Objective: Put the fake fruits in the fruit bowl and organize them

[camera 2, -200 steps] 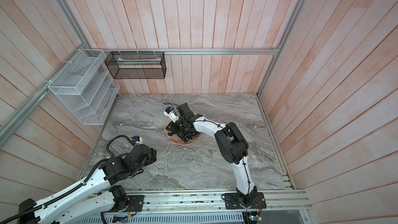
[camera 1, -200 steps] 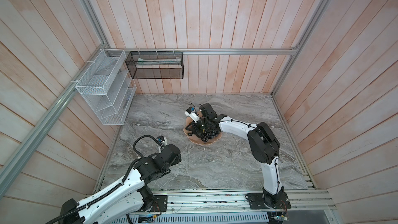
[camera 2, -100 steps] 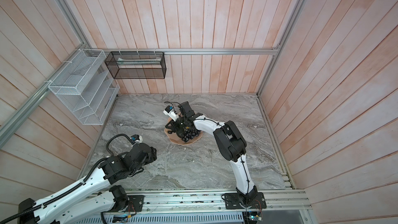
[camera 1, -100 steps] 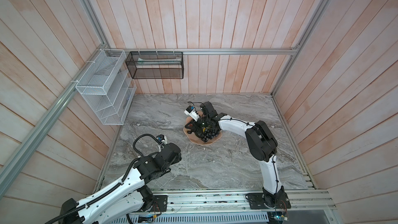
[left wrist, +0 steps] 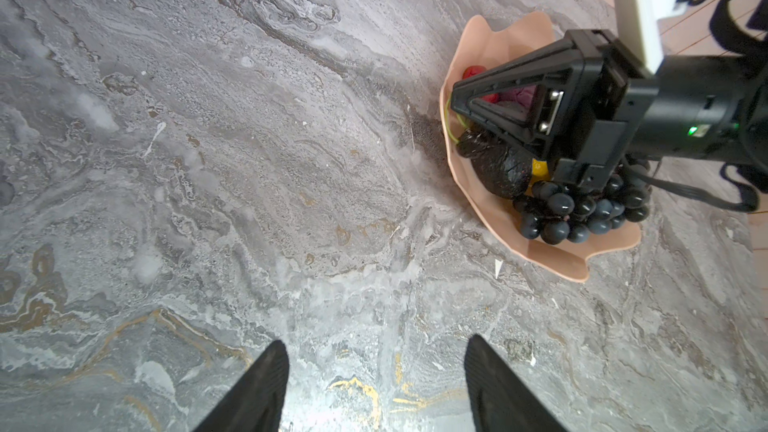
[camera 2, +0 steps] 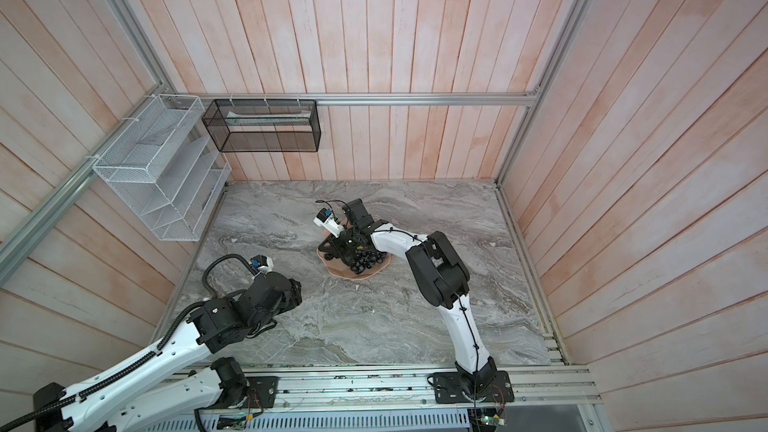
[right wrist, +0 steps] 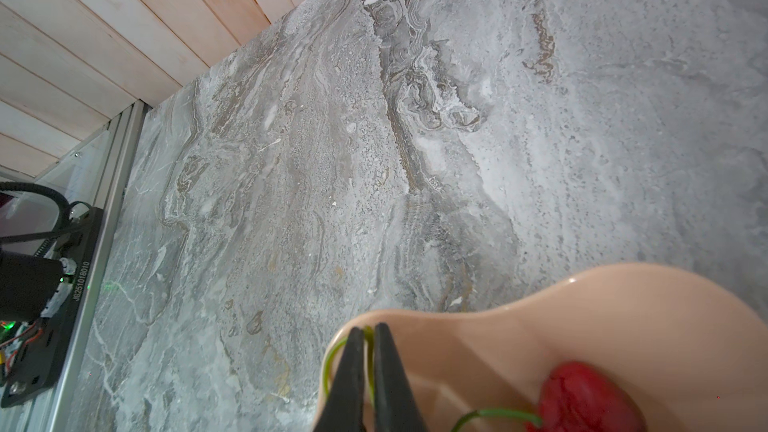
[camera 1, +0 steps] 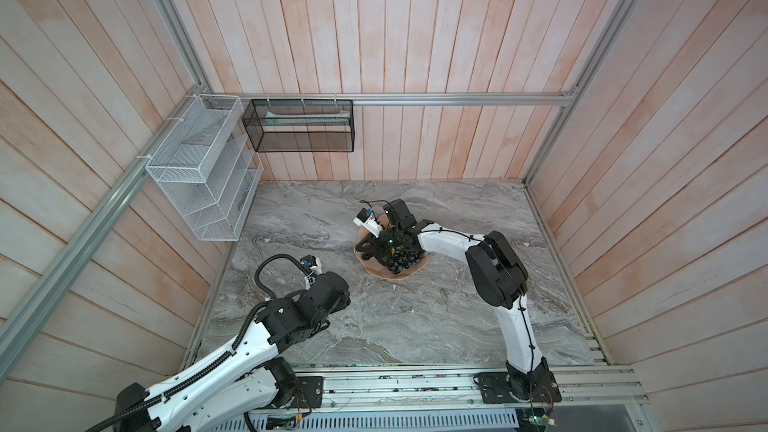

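The peach-pink fruit bowl (camera 1: 401,277) (camera 2: 359,277) (left wrist: 552,259) sits mid-table. It holds a dark avocado (left wrist: 500,174), a dark grape bunch (left wrist: 582,209) (camera 1: 401,261), a purple fruit (left wrist: 519,95), a bit of a yellow one (left wrist: 539,168) and the red pair (right wrist: 582,396) (left wrist: 473,72). My right gripper (right wrist: 368,328) (left wrist: 455,95) (camera 1: 359,248) is low over the bowl's left rim (right wrist: 623,284). Its fingers are pinched on the red pair's thin green stem (right wrist: 330,361). My left gripper (left wrist: 376,340) hovers open and holding nothing over bare marble, near the front left.
A white wire rack (camera 1: 203,176) hangs on the left wall. A black mesh basket (camera 1: 299,126) hangs on the back wall. Marble tabletop (camera 1: 415,317) runs between the arms. The left arm's base (right wrist: 37,284) shows at the table edge.
The right arm has shifted slightly over the bowl, its elbow drawing a little inward. The left arm has risen slightly.
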